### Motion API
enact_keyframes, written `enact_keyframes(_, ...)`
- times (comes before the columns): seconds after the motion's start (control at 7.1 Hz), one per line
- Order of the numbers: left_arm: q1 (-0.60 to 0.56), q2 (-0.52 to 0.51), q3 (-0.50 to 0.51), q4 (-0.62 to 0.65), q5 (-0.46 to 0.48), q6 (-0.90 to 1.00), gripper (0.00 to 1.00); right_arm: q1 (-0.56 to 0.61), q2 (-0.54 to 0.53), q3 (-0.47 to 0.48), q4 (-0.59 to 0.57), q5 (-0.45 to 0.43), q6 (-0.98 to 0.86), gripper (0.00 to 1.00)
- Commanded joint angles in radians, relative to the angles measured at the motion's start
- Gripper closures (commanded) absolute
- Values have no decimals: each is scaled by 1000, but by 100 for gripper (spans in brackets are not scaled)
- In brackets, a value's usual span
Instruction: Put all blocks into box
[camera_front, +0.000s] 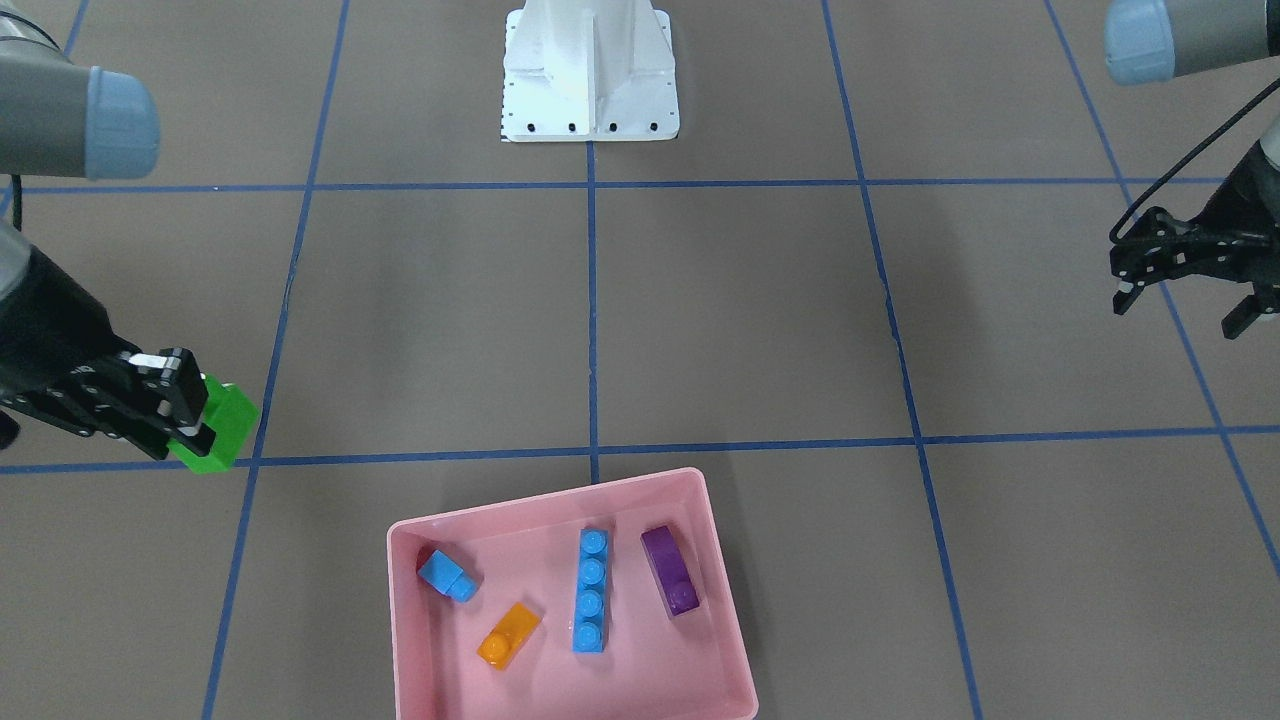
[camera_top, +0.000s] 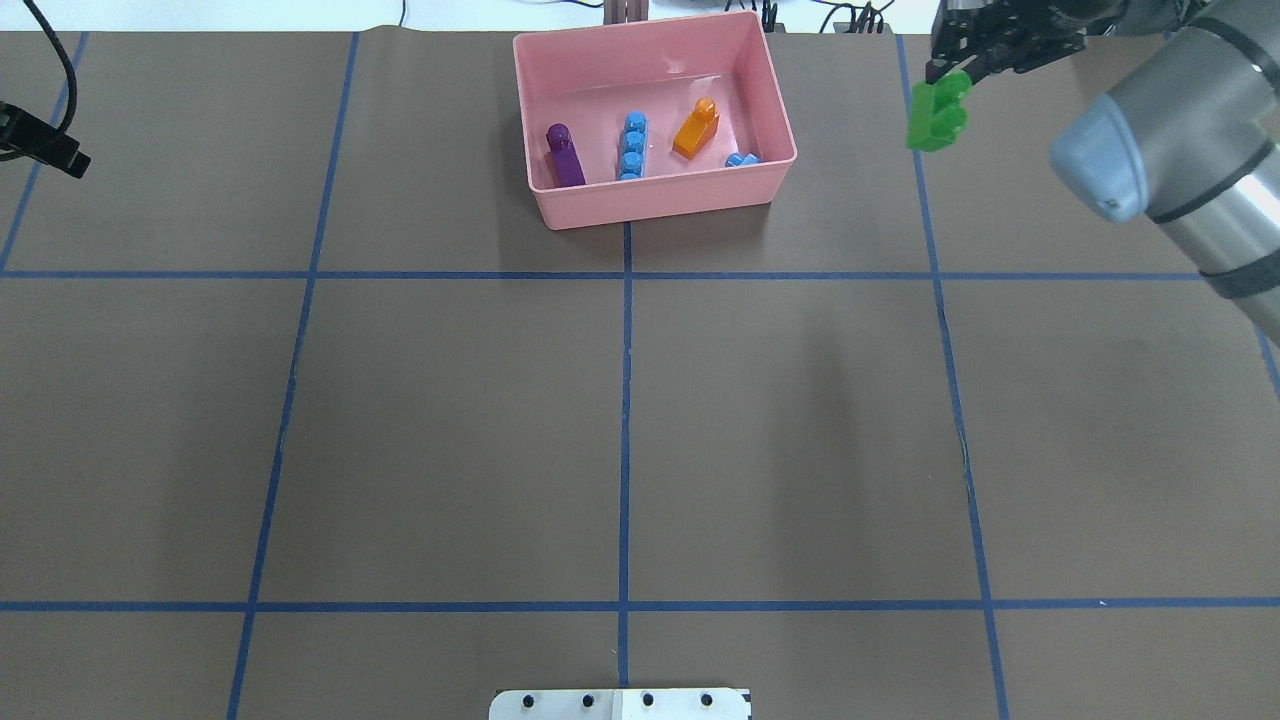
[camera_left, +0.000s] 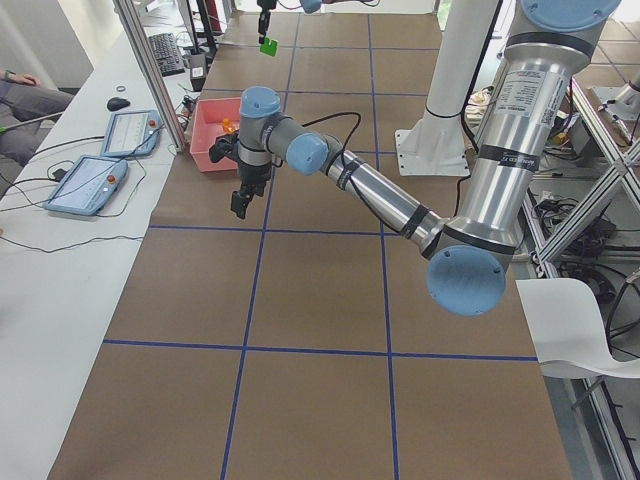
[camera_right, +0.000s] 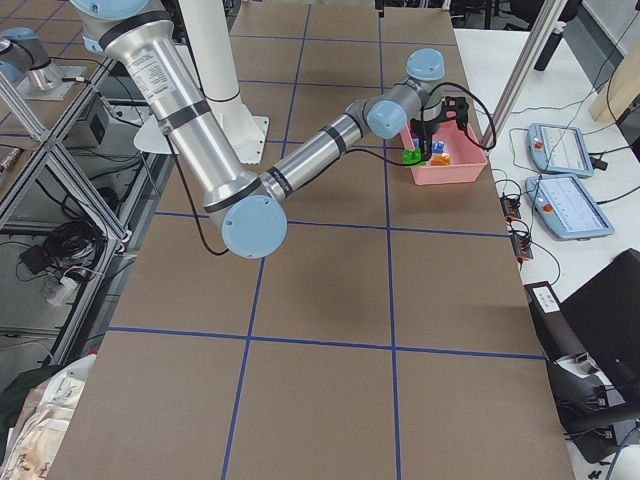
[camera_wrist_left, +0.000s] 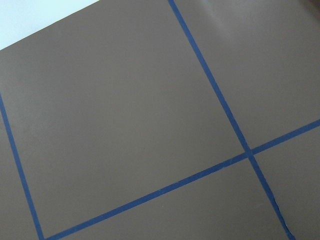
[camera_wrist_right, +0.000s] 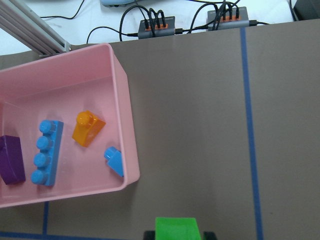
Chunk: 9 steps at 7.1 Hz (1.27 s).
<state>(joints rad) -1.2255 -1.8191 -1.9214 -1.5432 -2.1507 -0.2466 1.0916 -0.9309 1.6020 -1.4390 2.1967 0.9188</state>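
Note:
The pink box (camera_front: 545, 500) stands on the brown table and holds the purple block (camera_front: 670, 583), the long light-blue block (camera_front: 591, 590), the orange block (camera_front: 508, 635) and the small light-blue block (camera_front: 447, 577). My right gripper (camera_front: 195, 425) is shut on the green block (camera_front: 222, 432) and holds it above the table, beside the box and apart from it. From overhead the green block (camera_top: 940, 112) hangs to the right of the box (camera_top: 650, 205). In the right wrist view it (camera_wrist_right: 176, 229) is at the bottom edge, outside the box wall (camera_wrist_right: 120, 90). My left gripper (camera_front: 1180, 312) is open and empty, far off.
The white robot base (camera_front: 590, 80) stands at the robot's side of the table. Cable hubs (camera_wrist_right: 155, 25) lie just beyond the table edge behind the box. Tablets (camera_left: 90, 180) lie on a side table near the box. Blue tape lines grid the table.

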Motion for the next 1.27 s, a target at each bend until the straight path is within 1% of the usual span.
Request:
enact_keyframes(0.0, 0, 3, -5, 0, -2, -10, 0, -111, 229, -234, 9, -127, 135, 100)
enact_keyframes(0.14, 0, 1, -5, 0, -3, -11, 0, -137, 285, -313, 14, -161, 165, 100)
enact_keyframes(0.28, 0, 3, -5, 2, -3, -11, 0, -162, 358, -396, 11, -229, 186, 100)
enact_keyframes(0.42, 1, 1, -2, 2, -3, -11, 0, -179, 438, -524, 56, -267, 228, 100)
enact_keyframes(0.56, 3, 1, -1, 2, -3, -11, 0, -203, 498, -672, 160, -328, 274, 100)
enact_keyframes(0.7, 3, 1, 4, 0, -3, -11, 0, -219, 535, -777, 231, -372, 282, 100)
enact_keyframes(0.85, 4, 1, 4, 2, -3, -11, 0, -239, 556, -807, 245, -405, 302, 100)
enact_keyframes(0.99, 4, 0, 7, 2, -3, -11, 0, -274, 557, -821, 247, -466, 321, 100)
enact_keyframes(1.13, 6, 0, 12, 2, -3, -10, 0, -291, 554, -829, 246, -472, 321, 100)
